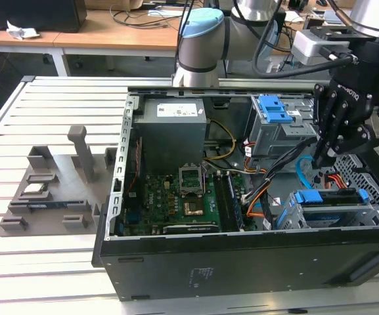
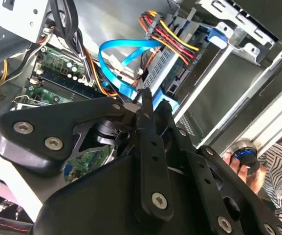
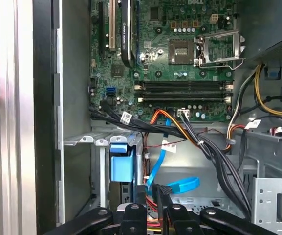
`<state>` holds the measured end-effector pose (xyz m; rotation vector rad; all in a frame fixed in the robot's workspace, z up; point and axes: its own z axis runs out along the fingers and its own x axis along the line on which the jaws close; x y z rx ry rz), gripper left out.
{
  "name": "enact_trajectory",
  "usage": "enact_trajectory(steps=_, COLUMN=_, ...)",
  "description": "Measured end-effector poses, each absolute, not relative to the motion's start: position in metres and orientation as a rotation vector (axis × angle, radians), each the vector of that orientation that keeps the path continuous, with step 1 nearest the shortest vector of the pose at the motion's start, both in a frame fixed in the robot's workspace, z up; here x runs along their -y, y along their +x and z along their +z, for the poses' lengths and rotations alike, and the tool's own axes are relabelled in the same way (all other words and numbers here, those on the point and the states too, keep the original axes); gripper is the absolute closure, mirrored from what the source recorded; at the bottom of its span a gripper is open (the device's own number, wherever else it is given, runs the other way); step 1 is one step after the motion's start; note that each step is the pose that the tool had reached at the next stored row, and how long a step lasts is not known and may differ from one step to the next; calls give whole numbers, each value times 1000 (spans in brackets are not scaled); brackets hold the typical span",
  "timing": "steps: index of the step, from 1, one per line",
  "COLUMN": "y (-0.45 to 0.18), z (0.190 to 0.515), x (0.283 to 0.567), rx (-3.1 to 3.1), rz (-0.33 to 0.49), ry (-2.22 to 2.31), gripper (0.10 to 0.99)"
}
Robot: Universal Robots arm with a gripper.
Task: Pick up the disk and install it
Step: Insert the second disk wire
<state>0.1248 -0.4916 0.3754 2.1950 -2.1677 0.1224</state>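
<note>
We see a slatted metal surface (image 1: 58, 262) carrying an open computer case (image 1: 242, 262), lying on its side with the motherboard (image 1: 176, 197) exposed; the board also shows in the first wrist view (image 3: 180, 49). To the exterior view's left of the case sits a grey parts fixture (image 1: 51, 190) with a small square chip (image 1: 33, 189) on it. Inside the case, at the exterior view's right, we find a grey drive cage (image 1: 337, 213), and the disk (image 1: 327, 197) sits in it, its blue carrier frame facing up. In the first wrist view we see the blue frame (image 3: 121, 164) between the cage rails. A second blue-latched bay (image 1: 274, 111) stands further back. The end effector (image 1: 322, 161) hangs just above the disk, its black fingers (image 2: 148, 122) drawn together and holding nothing, tips beside a blue flat cable (image 2: 126, 54). A person's hand (image 2: 250, 171) rests on a round black knob in the second wrist view.
</note>
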Motion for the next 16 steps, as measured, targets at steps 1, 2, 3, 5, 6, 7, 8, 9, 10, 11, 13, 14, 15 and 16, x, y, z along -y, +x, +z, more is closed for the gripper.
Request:
enact_trajectory(steps=1, y=124, z=375, x=491, rx=2161, rz=123, ry=2201, gripper=843)
enact_trajectory(steps=2, y=123, z=374, x=491, rx=2146, rz=123, ry=2217, gripper=843)
enact_trajectory(steps=3, y=123, z=374, x=490, rx=2130, rz=124, ry=2233, gripper=843)
enact_trajectory(steps=5, y=121, z=378, x=490, rx=2126, rz=129, ry=2242, gripper=843)
enact_trajectory(steps=6, y=120, z=380, x=490, rx=2129, rz=131, ry=2244, gripper=843)
enact_trajectory(steps=7, y=120, z=380, x=490, rx=2131, rz=125, ry=2247, gripper=843)
enact_trajectory(steps=8, y=120, z=380, x=490, rx=2134, rz=121, ry=2250, gripper=843)
enact_trajectory(steps=9, y=119, z=379, x=490, rx=2135, rz=117, ry=2253, gripper=843)
enact_trajectory(steps=10, y=118, z=378, x=490, rx=2134, rz=114, ry=2256, gripper=843)
enact_trajectory(steps=11, y=118, z=377, x=490, rx=2132, rz=114, ry=2259, gripper=843)
enact_trajectory(steps=13, y=118, z=375, x=491, rx=2125, rz=114, ry=2266, gripper=843)
enact_trajectory(steps=14, y=118, z=373, x=492, rx=2121, rz=114, ry=2269, gripper=843)
enact_trajectory(steps=15, y=118, z=372, x=492, rx=2118, rz=114, ry=2273, gripper=843)
enact_trajectory(steps=16, y=117, z=370, x=493, rx=2112, rz=115, ry=2278, gripper=843)
